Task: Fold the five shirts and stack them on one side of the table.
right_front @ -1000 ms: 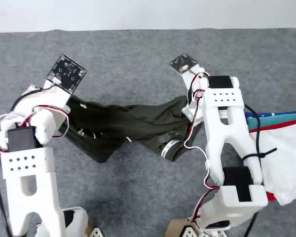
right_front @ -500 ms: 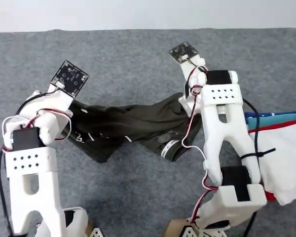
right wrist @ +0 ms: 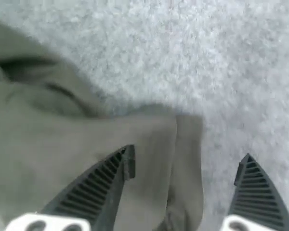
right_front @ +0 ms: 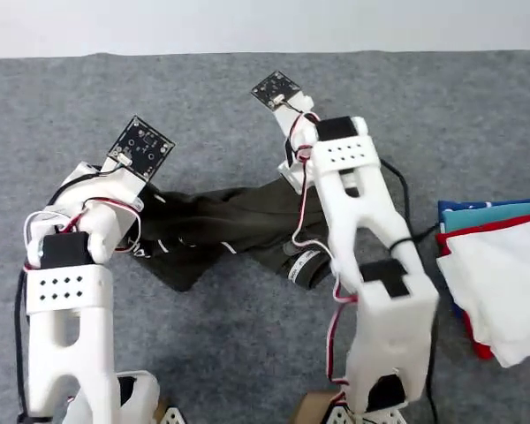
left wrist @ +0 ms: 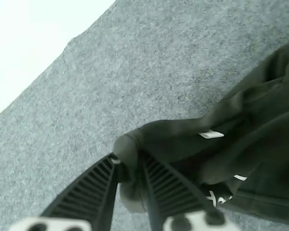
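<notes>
A dark olive shirt lies bunched on the grey table between the two arms. My left gripper is shut on a fold at the shirt's left end, with the dark cloth trailing away from it. In the high view that gripper sits at the shirt's left edge. My right gripper is open, its jaws astride the shirt's edge just above the cloth. From overhead it hangs over the shirt's upper right end.
A stack of folded shirts, white on top with red, teal and blue edges, rests at the table's right side. Bare grey felt stretches behind the arms and in front of the olive shirt.
The right arm has swung left and farther back over the shirt's upper right end. The left arm has shifted slightly right. The shirt lies much as before between them.
</notes>
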`<state>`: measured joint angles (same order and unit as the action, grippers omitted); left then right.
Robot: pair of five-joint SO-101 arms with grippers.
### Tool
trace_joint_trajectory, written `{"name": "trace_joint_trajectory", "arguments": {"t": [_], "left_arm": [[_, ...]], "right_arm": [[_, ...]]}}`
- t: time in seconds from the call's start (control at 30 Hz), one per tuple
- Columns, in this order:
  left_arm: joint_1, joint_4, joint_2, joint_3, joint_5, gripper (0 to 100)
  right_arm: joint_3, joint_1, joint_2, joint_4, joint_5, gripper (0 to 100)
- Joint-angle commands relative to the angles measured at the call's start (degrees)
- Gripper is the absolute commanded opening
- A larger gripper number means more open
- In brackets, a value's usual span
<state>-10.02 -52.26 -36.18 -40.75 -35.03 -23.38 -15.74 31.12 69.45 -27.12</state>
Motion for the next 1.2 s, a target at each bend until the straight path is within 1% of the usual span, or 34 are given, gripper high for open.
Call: {"name": "trace_joint_trajectory", "arguments": {"t": [0.0,0.13,0.4,0.47,0.57,0.63,0.93,1.1,1.17], "left_arm": [[0.26,1.32,-0.09,0.31,0.09,0],[0.26,1.14,0.00,0.22,0.09,0],[0.35,1.49,0.00,-0.57,0.09,0],[0.35,1.49,0.00,-1.10,0.09,0],[0.35,1.14,0.00,-1.10,0.09,0],[0.35,1.14,0.00,-1.10,0.09,0],[0.44,1.14,-0.18,-1.01,0.09,0],[0.44,1.05,-0.18,-1.01,0.18,0],[0.44,1.05,-0.18,-1.01,0.18,0]], "right_arm": [[-10.02,-0.31,6.02,-0.48,0.53,32.8],[-16.35,-0.66,13.41,-0.04,0.35,29.6],[-29.63,-0.66,23.96,9.27,0.26,27.0],[-33.14,-0.66,25.63,11.03,-0.35,21.7],[-40.18,-0.66,26.95,13.67,-6.51,8.6],[-44.92,-0.57,27.12,15.87,-9.76,4.6],[-66.29,-0.66,27.03,26.68,-11.96,3.9],[-71.65,-0.75,27.30,33.10,-11.43,3.8],[-70.68,-0.31,26.95,33.54,-9.41,4.3]]}}
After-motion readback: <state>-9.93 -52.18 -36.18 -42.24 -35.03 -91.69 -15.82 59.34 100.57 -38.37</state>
